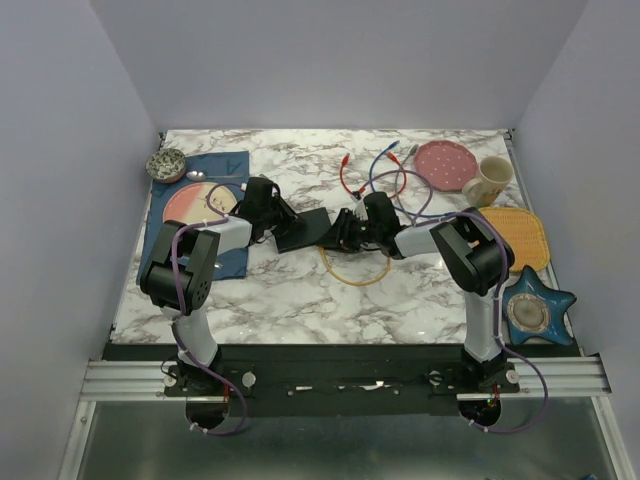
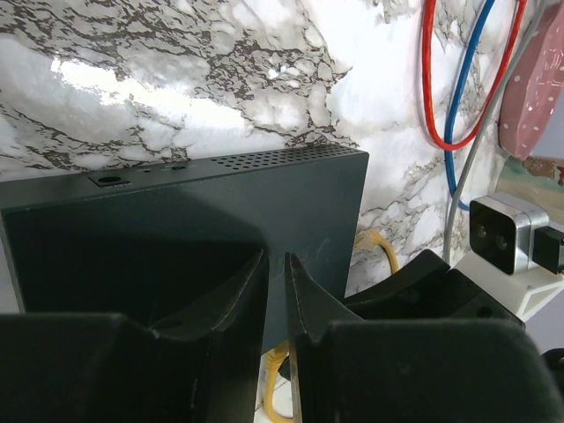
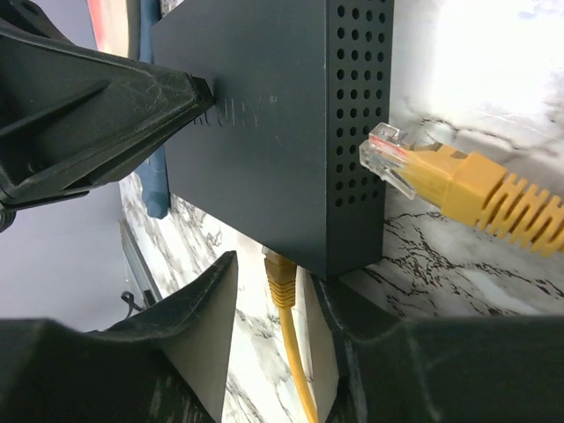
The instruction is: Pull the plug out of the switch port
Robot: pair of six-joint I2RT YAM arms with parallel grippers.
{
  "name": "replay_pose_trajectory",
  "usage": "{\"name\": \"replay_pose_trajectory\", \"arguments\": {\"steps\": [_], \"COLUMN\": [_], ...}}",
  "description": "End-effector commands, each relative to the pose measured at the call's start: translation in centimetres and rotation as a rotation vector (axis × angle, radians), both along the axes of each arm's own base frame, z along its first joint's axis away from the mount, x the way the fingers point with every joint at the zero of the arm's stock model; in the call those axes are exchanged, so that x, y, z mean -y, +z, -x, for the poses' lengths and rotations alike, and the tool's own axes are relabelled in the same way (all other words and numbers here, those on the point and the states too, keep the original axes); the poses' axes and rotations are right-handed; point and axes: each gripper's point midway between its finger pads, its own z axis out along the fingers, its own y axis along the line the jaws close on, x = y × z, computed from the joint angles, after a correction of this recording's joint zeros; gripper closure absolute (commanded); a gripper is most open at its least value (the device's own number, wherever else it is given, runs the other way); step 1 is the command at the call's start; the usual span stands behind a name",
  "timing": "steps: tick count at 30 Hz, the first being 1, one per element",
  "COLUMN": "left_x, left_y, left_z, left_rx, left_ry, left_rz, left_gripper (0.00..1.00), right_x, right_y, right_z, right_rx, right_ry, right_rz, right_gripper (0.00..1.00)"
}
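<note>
We see the switch [image 1: 303, 228] lying flat in the middle of the counter [image 1: 420, 290]. The left fingers [image 2: 238, 300] rest on its top, we judge to steady it against the pull; whether they clamp anything we cannot tell. The yellow plug [image 3: 280, 271] sits in the switch's edge port, between the right fingers [image 3: 204, 313], which stand parted and clear of it. A loose yellow connector [image 3: 392, 163] lies just beside the perforated side.
</note>
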Motion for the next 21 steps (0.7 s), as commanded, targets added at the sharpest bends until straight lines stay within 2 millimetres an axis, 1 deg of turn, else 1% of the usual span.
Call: {"name": "replay_pose_trajectory", "arguments": {"steps": [1,4,9,14,17,19,21], "left_x": [-1.2,-1.2,-1.2,-1.1,-1.2,-1.2,-1.1], "left_y": [-3.4,-3.5,-3.6,-3.7,-3.5,-3.5,-3.6], "left_z": [2.0,2.0,2.2,2.3,2.3,2.3,2.4], "left_rx": [-0.098,-0.099,-0.102,-0.103,-0.098,-0.097,-0.1], "left_ry": [0.01,0.009,0.009,0.008,0.009,0.011,0.011], "left_rz": [-0.064,-0.059,-0.055,-0.055,-0.052,-0.049,-0.048], "left_gripper": [0.71,0.71,0.71,0.71,0.71,0.71,0.71], "right_x": [-0.4,-0.3,-0.1,-0.5,-0.2,0.1,0.3], "right_y": [-1.2,-1.3,-1.5,-0.7,-0.3,-0.3,0.2], "right_z": [-0.2,-0.2,0.4,0.4,0.4,0.4,0.2], "right_rx": [-0.004,-0.011,-0.077,-0.14,-0.153,-0.158,-0.149], "right_ry": [0.003,0.0,-0.027,-0.065,-0.091,-0.122,-0.138], "right_rz": [0.001,-0.002,-0.04,-0.115,-0.125,-0.118,-0.12], "right_gripper": [0.58,0.62,0.62,0.6,0.6,0.62,0.63]}}
